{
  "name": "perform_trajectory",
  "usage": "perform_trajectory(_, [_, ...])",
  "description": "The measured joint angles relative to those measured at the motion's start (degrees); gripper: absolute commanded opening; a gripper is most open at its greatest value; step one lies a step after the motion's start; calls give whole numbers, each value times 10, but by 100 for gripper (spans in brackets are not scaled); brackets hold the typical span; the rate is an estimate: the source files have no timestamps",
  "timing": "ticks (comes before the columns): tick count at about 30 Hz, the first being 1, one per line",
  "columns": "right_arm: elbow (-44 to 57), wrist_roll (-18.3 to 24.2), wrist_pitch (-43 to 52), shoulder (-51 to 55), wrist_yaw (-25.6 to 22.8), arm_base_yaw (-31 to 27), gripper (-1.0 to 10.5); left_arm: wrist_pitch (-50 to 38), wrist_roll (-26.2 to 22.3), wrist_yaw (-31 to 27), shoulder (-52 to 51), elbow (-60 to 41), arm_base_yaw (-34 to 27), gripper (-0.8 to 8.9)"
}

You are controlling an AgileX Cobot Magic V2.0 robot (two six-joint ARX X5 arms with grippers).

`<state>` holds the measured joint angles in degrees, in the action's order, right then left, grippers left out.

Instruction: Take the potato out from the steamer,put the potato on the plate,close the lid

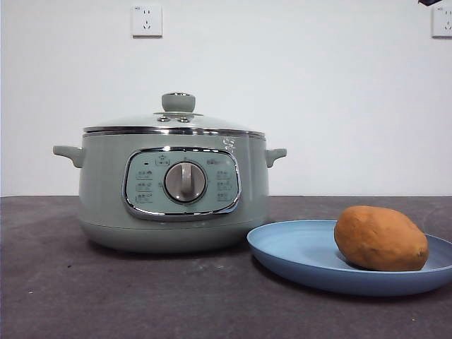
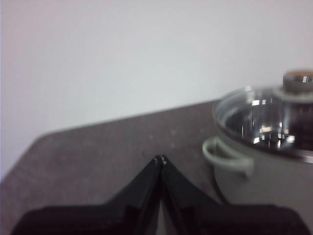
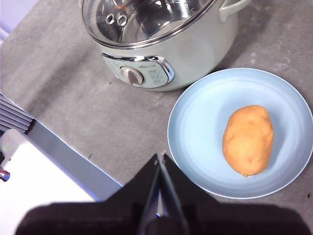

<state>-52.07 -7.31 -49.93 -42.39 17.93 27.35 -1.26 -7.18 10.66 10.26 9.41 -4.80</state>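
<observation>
- Steamer: pale sage-green pot, upright on the dark desk; 2 side handles, chrome-framed panel, silver dial facing the front camera.
- Lid: domed glass, chrome rim, green knob; seated on the steamer rim, closed.
- Plate: light blue, shallow; on the desk at 4 o'clock from the steamer in the front view, just beside its base.
- Potato: orange-brown, oval; lying on the plate, toward its 3 o'clock side, apart from the steamer.
- Left claw: jaws pressed together, empty; above bare desk, near 1 steamer handle.
- Right claw: jaws together, empty; high above the desk, near the plate's edge.
- Wall sockets: 2, on the white wall behind.
</observation>
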Motion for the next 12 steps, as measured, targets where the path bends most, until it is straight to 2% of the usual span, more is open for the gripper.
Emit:
perform_trajectory(8, [0,0,0,0,0,0,1,1,30,-12,-47,-83,0,-4])
perform_trajectory(12, [0,0,0,0,0,0,1,30,41,-15,-71,-84,0,-4])
